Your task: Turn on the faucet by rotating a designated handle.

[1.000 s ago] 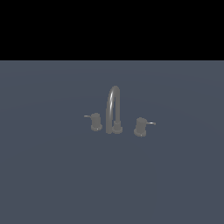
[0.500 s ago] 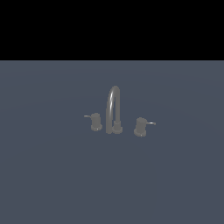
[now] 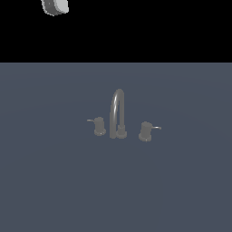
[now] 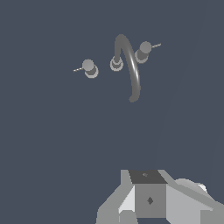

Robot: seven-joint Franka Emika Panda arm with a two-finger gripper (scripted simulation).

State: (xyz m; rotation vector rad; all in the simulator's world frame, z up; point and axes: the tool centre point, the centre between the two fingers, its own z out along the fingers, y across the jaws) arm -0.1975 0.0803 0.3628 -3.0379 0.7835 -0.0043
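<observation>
The dull-grey faucet (image 3: 118,113) stands in the middle of the blue-grey surface, its arched spout rising from a round base. The handle (image 3: 98,125) with its thin lever pointing to the exterior view's left sits left of the spout. The twin knob (image 3: 146,131) with its lever pointing right sits on the other side. In the wrist view the faucet (image 4: 129,65), the handle (image 4: 89,68) and the twin knob (image 4: 143,50) lie far off. My gripper (image 4: 148,194) shows only as grey blocks at the frame edge, far from the handle and touching nothing. Its jaws are not clear.
A grey-white piece of my arm (image 3: 55,6) shows at the top of the exterior view, left of the faucet and high above it. The flat blue-grey surface (image 3: 54,181) spreads around the faucet. Beyond its far edge is black background.
A piece of my arm has come into the exterior view at the top left. The faucet and both handles have not moved.
</observation>
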